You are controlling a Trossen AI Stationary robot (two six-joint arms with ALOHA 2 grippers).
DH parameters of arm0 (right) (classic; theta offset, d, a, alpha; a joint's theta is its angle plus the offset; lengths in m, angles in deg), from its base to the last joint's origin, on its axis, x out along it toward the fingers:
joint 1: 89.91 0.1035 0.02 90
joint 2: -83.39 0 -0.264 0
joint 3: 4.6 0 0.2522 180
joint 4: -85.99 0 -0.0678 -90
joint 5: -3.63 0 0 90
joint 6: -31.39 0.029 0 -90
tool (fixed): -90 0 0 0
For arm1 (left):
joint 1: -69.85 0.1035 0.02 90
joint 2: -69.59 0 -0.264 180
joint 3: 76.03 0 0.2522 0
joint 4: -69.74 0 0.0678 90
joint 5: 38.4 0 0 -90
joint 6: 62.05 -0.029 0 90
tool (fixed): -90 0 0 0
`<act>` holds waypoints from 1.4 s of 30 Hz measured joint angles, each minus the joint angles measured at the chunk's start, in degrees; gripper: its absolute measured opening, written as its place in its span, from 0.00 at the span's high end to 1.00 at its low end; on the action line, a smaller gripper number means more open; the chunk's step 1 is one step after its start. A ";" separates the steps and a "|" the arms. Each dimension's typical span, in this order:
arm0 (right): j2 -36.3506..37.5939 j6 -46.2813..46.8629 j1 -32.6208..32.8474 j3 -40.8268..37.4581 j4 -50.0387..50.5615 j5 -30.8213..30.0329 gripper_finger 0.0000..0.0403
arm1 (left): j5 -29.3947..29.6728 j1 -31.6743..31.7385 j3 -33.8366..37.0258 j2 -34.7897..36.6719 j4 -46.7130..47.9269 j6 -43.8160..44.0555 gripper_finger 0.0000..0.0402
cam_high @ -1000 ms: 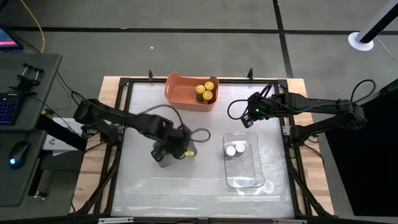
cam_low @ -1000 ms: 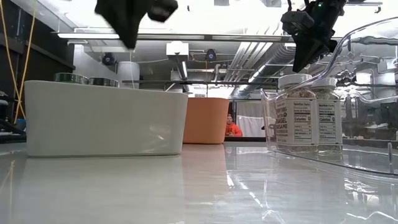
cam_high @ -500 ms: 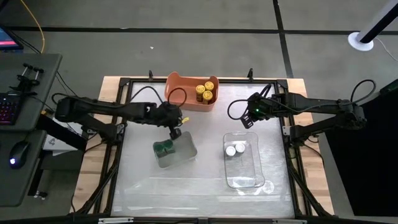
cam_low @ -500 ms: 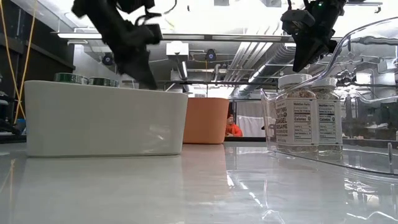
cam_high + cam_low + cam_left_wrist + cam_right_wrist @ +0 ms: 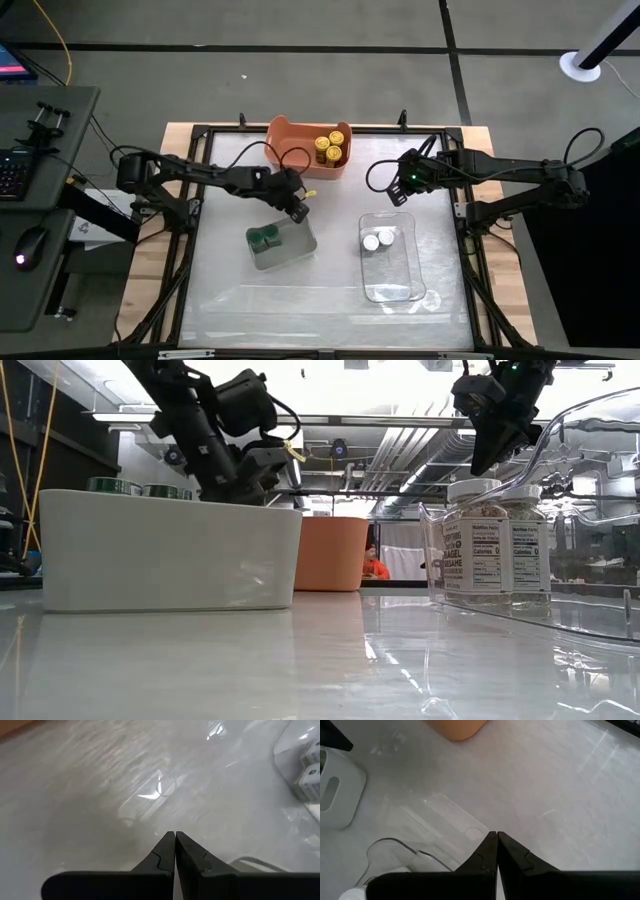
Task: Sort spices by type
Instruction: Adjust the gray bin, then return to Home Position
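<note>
Spice jars with yellow caps [image 5: 330, 147] stand in the orange bin [image 5: 295, 150] at the far edge. Two with green caps [image 5: 263, 237] stand in the white tray [image 5: 295, 245], and two with white caps [image 5: 377, 240] in the clear tray [image 5: 392, 275]. My left gripper [image 5: 299, 211] hangs shut and holds nothing, just past the white tray's far right corner, between it and the bin. In its wrist view its tips [image 5: 175, 836] point down at bare table. My right gripper [image 5: 396, 194] hangs shut and holds nothing above the clear tray's far end [image 5: 420, 855].
The low view shows the white tray [image 5: 170, 550] at left, the orange bin [image 5: 330, 552] behind it and the clear tray with its jars [image 5: 495, 550] at right. A person in orange [image 5: 375, 566] is far behind the table. Bare tabletop lies along the near edge.
My left gripper has left the space above the white tray, gone toward the far edge and come down beside the tray's far right corner, rolling about its own axis. It has stayed shut. The green-capped jars now show uncovered in the tray.
</note>
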 joint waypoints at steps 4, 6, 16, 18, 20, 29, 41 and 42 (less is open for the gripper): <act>0.00 0.25 0.00 0.00 0.00 -0.02 1.00 | 0.37 -1.14 0.00 -0.02 -0.85 2.45 1.00; 0.00 0.19 0.00 0.00 0.00 -0.04 1.00 | 0.36 -2.01 -0.02 -0.02 -1.26 2.97 1.00; 0.00 -0.34 0.00 0.00 0.02 -0.28 1.00 | 0.40 -8.04 -0.02 -0.02 -1.29 6.02 1.00; 0.00 -0.80 0.00 0.00 0.02 -0.31 1.00 | 0.37 -9.09 -0.02 -0.02 -1.57 6.85 1.00; 0.00 -1.24 0.00 0.00 0.02 -0.33 1.00 | 0.21 -9.48 -0.02 0.28 -2.29 6.62 1.00; 0.00 -2.34 -0.37 0.00 0.02 -1.95 1.00 | 0.98 0.31 -2.93 14.38 -5.33 -12.43 1.00; 0.00 1.26 -0.39 -0.02 -1.35 1.22 1.00 | 10.69 -11.86 27.64 35.43 -57.94 -13.73 1.00; 0.00 1.43 -0.39 -0.02 -1.85 1.31 1.00 | 12.42 -12.99 30.10 36.12 -60.19 -12.93 1.00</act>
